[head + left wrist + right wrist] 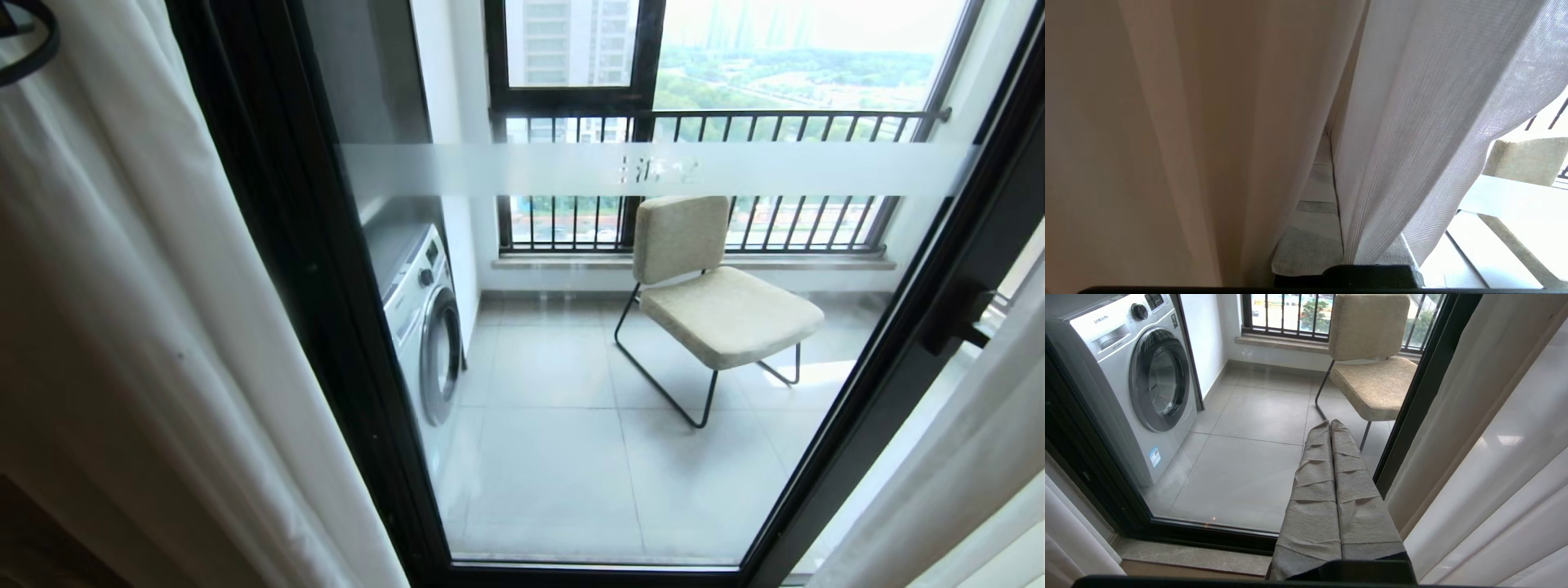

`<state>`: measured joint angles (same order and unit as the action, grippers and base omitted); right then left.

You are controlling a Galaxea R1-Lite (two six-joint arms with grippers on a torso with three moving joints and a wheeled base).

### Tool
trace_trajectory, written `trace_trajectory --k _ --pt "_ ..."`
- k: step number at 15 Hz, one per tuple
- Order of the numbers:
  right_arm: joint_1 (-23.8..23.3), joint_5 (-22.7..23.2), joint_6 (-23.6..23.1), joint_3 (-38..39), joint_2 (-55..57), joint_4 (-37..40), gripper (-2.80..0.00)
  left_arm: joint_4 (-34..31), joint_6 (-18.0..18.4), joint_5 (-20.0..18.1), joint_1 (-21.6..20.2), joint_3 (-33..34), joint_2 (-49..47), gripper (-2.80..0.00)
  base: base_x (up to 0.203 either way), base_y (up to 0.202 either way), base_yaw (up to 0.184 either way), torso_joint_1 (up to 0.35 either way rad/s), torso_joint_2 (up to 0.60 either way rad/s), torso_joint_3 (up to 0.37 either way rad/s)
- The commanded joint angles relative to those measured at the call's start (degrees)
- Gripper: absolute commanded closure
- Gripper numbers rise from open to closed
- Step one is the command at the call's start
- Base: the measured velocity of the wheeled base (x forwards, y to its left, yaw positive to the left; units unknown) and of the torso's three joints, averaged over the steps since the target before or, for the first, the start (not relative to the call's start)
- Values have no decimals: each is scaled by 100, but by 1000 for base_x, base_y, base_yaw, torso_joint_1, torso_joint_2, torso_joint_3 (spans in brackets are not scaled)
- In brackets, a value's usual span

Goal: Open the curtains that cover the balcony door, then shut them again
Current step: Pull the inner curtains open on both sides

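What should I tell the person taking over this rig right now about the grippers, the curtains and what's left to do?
Left gripper: shut, buried in the folds of the left curtains, pinching the sheer.
Right gripper: shut, empty, moving before the balcony door.
Curtains: drawn to both sides; the right curtain hangs past the door frame. The glass is uncovered, with the chair and washing machine visible through it.
Done: opening.
Left: pull the curtains back across the door.
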<state>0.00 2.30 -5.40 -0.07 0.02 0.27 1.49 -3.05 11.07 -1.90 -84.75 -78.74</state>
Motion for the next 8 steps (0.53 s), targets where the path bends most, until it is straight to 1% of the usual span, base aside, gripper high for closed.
trace_trajectory --k 1,3,4,8 --pt "0 7 -5 -1 -2 0 0 1 -3 9 -3 2 -9 0 0 191 2 10 2 2" --pt "0 3 -5 6 -2 0 0 1 -3 9 3 2 -1 0 0 174 2 5 2 5" --pt "0 7 -5 -1 -2 0 0 1 -3 15 -1 -7 -1 0 0 109 -1 0 2 2" --pt "0 -1 -5 -1 -2 0 0 18 -10 -22 -3 -79 -23 0 0 0 0 0 0 0"
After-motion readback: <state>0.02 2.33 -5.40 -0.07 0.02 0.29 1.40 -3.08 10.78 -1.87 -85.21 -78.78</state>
